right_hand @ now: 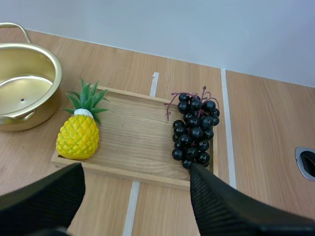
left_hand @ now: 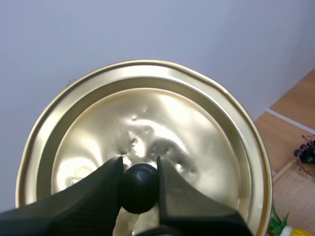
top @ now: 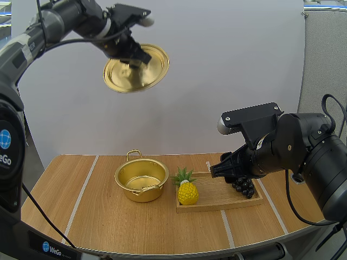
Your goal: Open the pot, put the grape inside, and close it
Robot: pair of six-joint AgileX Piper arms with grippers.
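I see the table point(top: 97, 216) with the tray point(top: 227, 206) at its right half. The pot point(top: 138, 195) stands open just left of the tray, with nothing in it. High above the table my left gripper point(left_hand: 139, 164) pinches the knob point(left_hand: 139, 189) of the lid point(top: 122, 76), which hangs tilted. A pineapple point(top: 187, 192) sits at the tray's left end and the grapes point(right_hand: 194, 130) lie at its right end. My right gripper point(right_hand: 135, 169) hovers over the tray by the grapes, fingers spread wide, holding nothing. I read "WeGo" point(top: 54, 250) on the table's front edge and on the left arm's base.
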